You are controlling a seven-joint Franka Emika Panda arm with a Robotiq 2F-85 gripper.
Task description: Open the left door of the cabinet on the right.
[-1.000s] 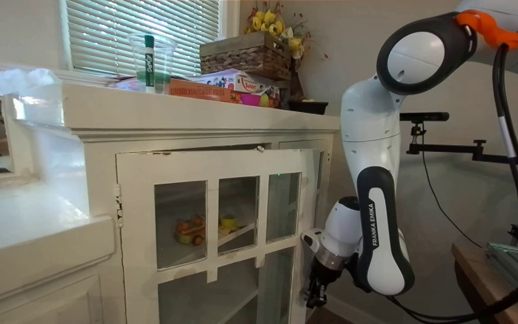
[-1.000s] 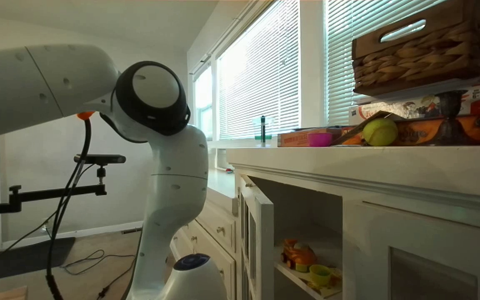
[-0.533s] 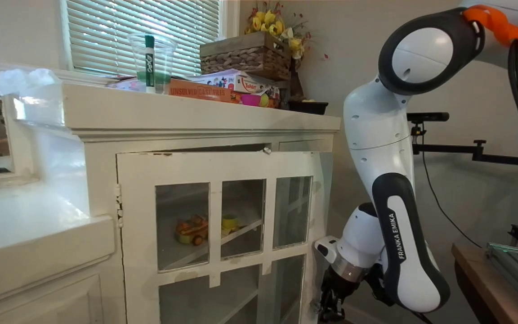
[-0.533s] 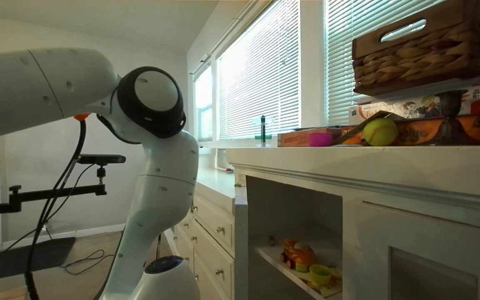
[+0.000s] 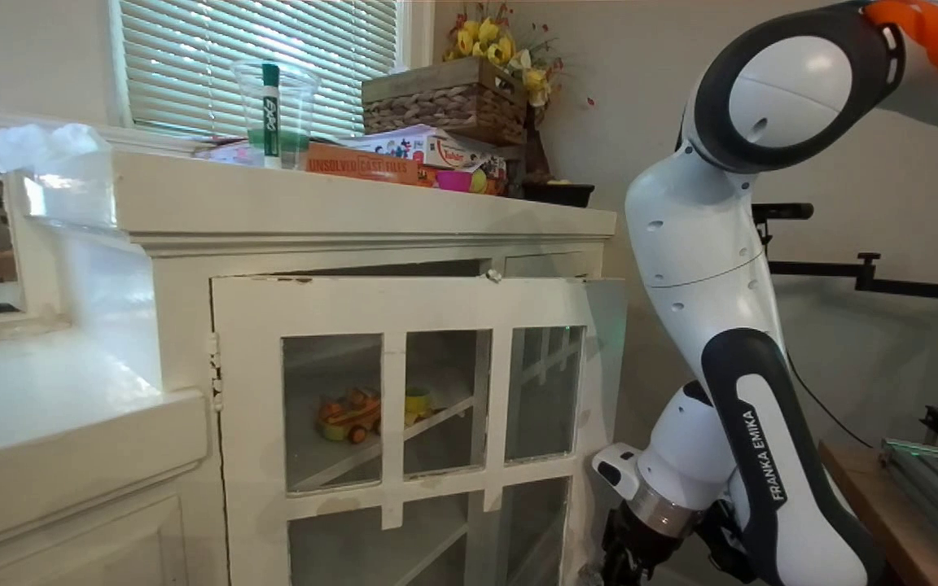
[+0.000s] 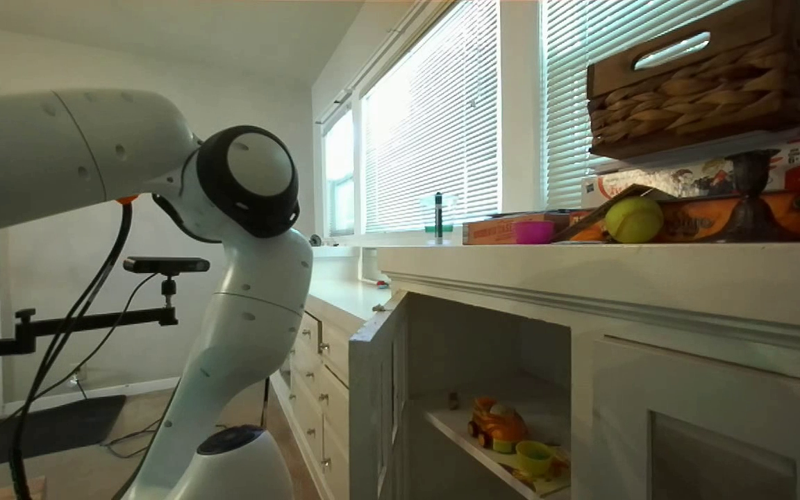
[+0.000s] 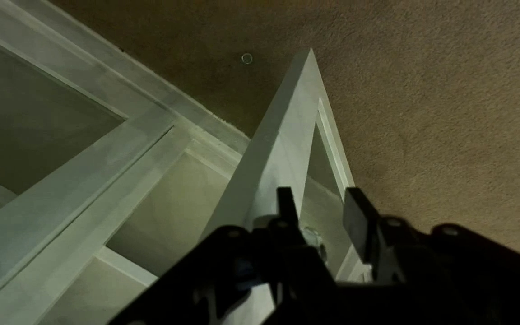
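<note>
Now left door [image 5: 436, 484] of white cabinet [image 6: 615, 271] stands farther out than second ago, leaving wide gap; task probably nearly done. Gripper [image 7: 321, 201] spread, door knob [image 7: 312, 236] between jaws; can't tell whether they touch it.

Looked like a home: had window blinds [image 5: 257, 37], yellow flowers [image 5: 487, 34], a woven basket [image 5: 440, 110], game boxes [image 5: 363, 165], a wheeled toy [image 6: 501, 423] and carpet [image 7: 445, 113].
</note>
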